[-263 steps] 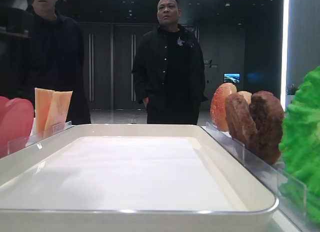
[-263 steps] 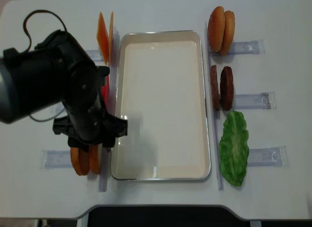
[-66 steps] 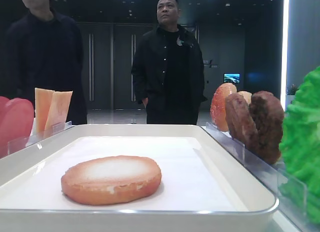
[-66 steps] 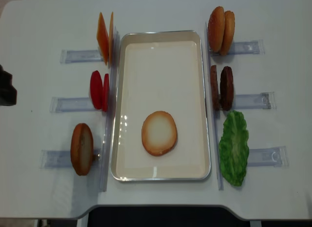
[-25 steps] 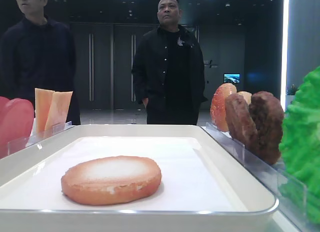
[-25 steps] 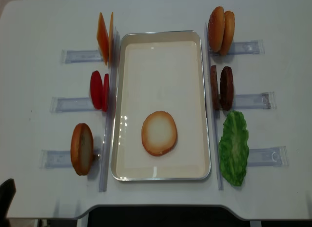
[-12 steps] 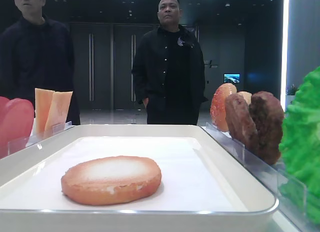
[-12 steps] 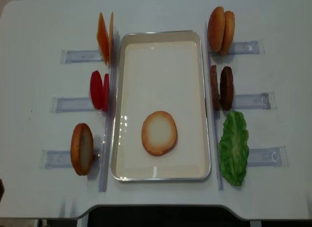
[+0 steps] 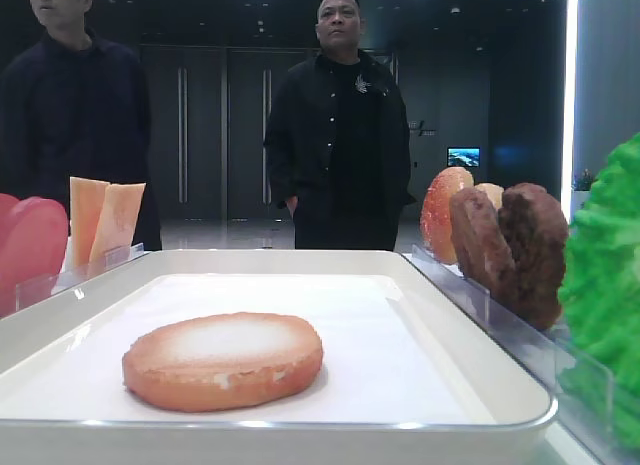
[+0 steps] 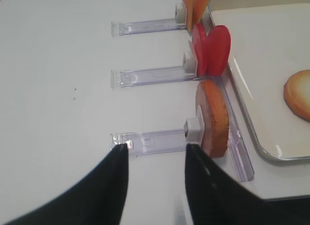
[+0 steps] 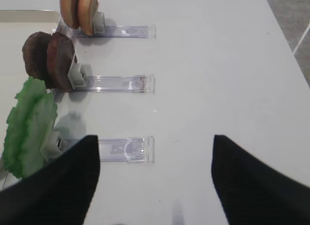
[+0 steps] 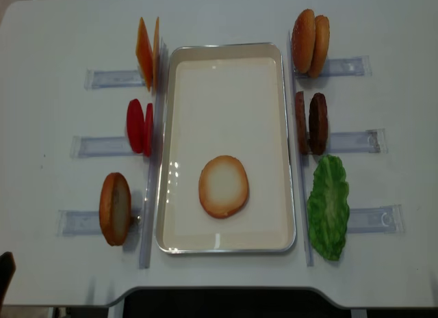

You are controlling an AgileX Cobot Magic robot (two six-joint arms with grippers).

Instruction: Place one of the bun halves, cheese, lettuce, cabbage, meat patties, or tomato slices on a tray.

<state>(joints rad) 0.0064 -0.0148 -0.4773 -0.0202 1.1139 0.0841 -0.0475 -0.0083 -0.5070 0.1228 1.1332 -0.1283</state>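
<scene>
One exterior view sits low at the tray's (image 9: 480,385) near rim, facing along it toward two onlookers (image 9: 340,125). The other looks straight down over the whole table (image 12: 55,44). Each wrist view looks past its own jaws at one side's racks (image 11: 121,150). All four views share the tray.

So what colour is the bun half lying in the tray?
Orange-brown rim, pale whitish face: the bun half, clearest in the overhead view.

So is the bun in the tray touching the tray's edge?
Apart. The overhead view shows the bun lying flat with bare white floor all around it, clear of the tray rim.
</scene>
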